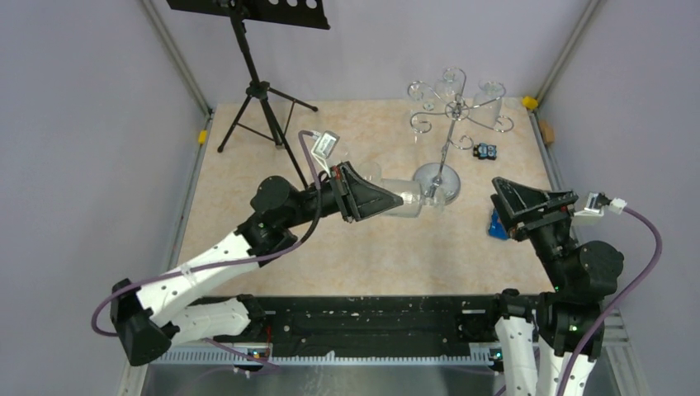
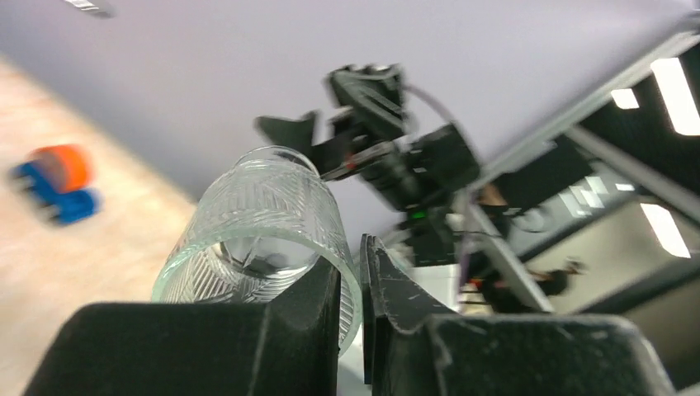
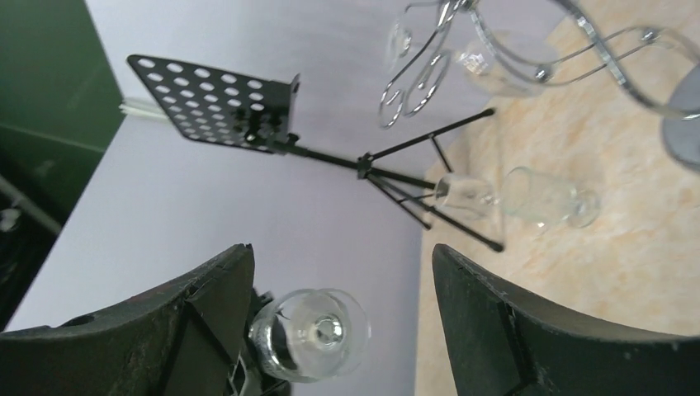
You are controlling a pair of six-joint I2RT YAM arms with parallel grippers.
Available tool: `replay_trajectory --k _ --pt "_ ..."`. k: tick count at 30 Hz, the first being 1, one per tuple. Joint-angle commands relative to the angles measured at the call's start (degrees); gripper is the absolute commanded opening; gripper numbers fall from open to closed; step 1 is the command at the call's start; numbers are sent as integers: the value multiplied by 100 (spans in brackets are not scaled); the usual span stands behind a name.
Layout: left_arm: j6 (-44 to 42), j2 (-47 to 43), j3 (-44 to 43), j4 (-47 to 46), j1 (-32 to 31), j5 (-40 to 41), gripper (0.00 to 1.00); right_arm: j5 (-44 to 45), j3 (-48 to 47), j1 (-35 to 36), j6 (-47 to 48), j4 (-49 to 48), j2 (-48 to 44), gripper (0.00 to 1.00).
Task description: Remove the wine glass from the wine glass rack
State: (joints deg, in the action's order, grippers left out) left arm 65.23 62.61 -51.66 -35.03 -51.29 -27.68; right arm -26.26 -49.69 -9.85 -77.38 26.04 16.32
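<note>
Pinching the wine glass (image 2: 262, 208) rim, the left gripper (image 2: 350, 262) holds it sideways.

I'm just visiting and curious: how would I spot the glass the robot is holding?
Look for the shiny chrome wine glass rack at the far right of the table. Just left of its round base, the left gripper grips a wine glass lying sideways. Unlike the hanging glasses, it is clamped in black jaws.

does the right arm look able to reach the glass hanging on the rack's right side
Probably yes: its fingers are open and empty, nothing stands between them and the hanging glass, and the left arm is held up in front of the rack.
</note>
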Motion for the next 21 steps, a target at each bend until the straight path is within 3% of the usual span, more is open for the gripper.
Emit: replay_trajectory --k 1,4,7,9,11,15,21 --pt "-2656 -542 -713 3780 13 1054 0 931 -409 24 963 734 -114 80" --pt "-3398 -659 -1055 5343 27 2158 0 1218 -516 27 1232 904 -97 80" --pt "-3594 -703 -1160 6539 57 3846 0 1387 -561 22 1408 1005 -80 79" --pt "-3515 -687 -1139 7139 208 4497 0 1458 -546 26 1443 1058 -76 79" --pt "-3477 -596 -1108 7560 622 4611 0 1510 -475 24 1450 1077 -72 79" --pt "-3569 -426 -881 7551 1798 3876 0 1511 -387 22 1463 999 -46 78" --pt "-3650 520 -1187 7434 2286 3726 0 1486 -384 27 1530 953 -3 78"
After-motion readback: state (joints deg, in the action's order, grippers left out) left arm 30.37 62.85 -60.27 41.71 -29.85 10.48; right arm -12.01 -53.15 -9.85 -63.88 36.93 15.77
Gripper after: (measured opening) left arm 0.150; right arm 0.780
